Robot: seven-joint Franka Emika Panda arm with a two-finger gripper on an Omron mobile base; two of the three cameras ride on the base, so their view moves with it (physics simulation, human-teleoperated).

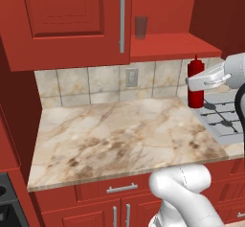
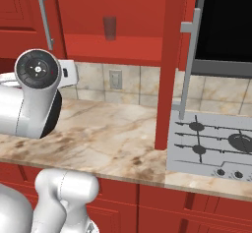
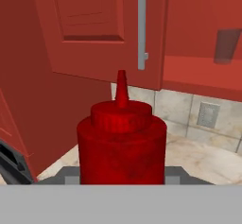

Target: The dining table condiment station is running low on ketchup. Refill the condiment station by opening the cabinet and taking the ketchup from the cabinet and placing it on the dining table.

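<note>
The ketchup is a red squeeze bottle held upright in my gripper, just above the seam between counter and stove at the right. The white hand reaches it from the right. In the hand view the ketchup is very close and stands between the jaws, nozzle up. The cabinet hangs above the counter; its left door is closed, and the open part beside it shows a shelf. Its swung-out door stands edge-on in the right base view. The dining table is out of view.
A grey glass stands on the cabinet shelf. Below lies a marble counter with a tiled backsplash and a wall outlet. A steel stove sits to the right under a dark appliance. The open door overhangs the counter.
</note>
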